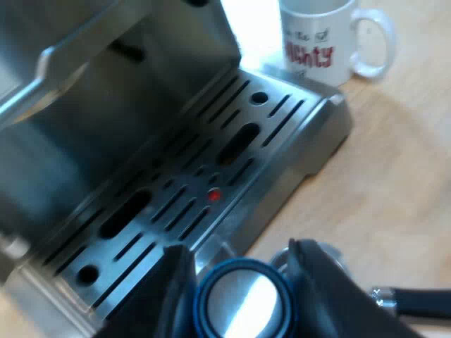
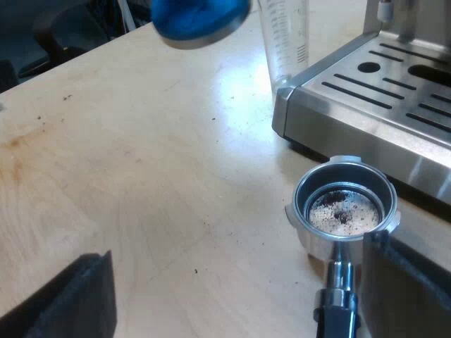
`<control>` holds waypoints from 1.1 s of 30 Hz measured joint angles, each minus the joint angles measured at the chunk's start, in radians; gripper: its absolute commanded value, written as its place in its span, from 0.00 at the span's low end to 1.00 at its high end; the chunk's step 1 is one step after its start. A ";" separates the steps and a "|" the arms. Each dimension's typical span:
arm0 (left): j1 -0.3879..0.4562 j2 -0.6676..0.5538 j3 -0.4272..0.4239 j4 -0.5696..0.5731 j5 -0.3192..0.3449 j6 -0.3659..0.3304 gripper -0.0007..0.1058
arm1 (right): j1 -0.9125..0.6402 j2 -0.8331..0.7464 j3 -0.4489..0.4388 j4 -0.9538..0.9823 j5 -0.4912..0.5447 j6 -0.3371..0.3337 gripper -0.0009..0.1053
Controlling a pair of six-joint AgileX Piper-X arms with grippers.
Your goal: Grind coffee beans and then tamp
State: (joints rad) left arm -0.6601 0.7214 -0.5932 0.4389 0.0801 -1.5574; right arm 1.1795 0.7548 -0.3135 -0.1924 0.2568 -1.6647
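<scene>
the left pincer (image 1: pixel 241 264) is closed on the blue tamper (image 1: pixel 243 301), one black finger (image 1: pixel 175 285) pressed on each side of its round body. the tamper's shiny metal face shows between the two fingers. just ahead of this pincer lies the slotted drip tray (image 1: pixel 211 176) of the espresso machine (image 1: pixel 106 91). past the tray's far corner, well away from the pincer, a white mug (image 1: pixel 320 39) with red lettering stands on the desk (image 1: pixel 394 176). close beside one finger, part of the holder (image 1: pixel 325 255) rests on the desk, its dark handle (image 1: pixel 423 303) running off to the side.

the right pincer (image 2: pixel 236 248) is spread wide and holds nothing, with bare desk (image 2: pixel 141 162) between its fingers (image 2: pixel 70 299). the holder (image 2: pixel 345 208) sits on the desk just ahead of the other finger, and its basket, open side up, holds only a few specks of ground coffee (image 2: pixel 344 213). its handle (image 2: pixel 338 310) points back toward this pincer and runs close alongside that finger; whether they touch cannot be told. just behind the holder is the corner of the espresso machine (image 2: pixel 373 113). farther from the pincer a clear measuring glass (image 2: pixel 285 39) stands by the machine's corner, and the blue tamper (image 2: pixel 201 20) shows near it, seemingly raised above the desk.
</scene>
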 measured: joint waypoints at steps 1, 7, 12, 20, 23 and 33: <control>0.010 -0.001 0.000 0.006 -0.003 -0.009 0.01 | 0.000 0.000 0.000 0.000 0.000 0.000 0.69; 0.145 -0.001 0.004 0.057 0.011 -0.026 0.01 | 0.000 0.000 0.000 0.000 0.000 -0.002 0.69; 0.264 -0.001 0.080 0.055 0.091 -0.029 0.01 | 0.000 0.000 0.000 0.000 0.000 -0.002 0.69; 0.287 -0.001 0.256 -0.121 0.175 -0.029 0.01 | 0.000 0.000 0.000 0.000 0.000 -0.002 0.69; 0.287 -0.001 0.311 -0.198 0.177 -0.029 0.01 | 0.000 0.000 0.000 0.000 0.000 -0.002 0.69; 0.287 0.107 0.348 -0.295 0.180 -0.029 0.01 | 0.000 0.000 0.000 0.000 0.000 -0.002 0.69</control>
State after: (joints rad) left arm -0.3728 0.8286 -0.2450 0.1435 0.2596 -1.5860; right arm 1.1795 0.7548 -0.3135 -0.1924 0.2568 -1.6667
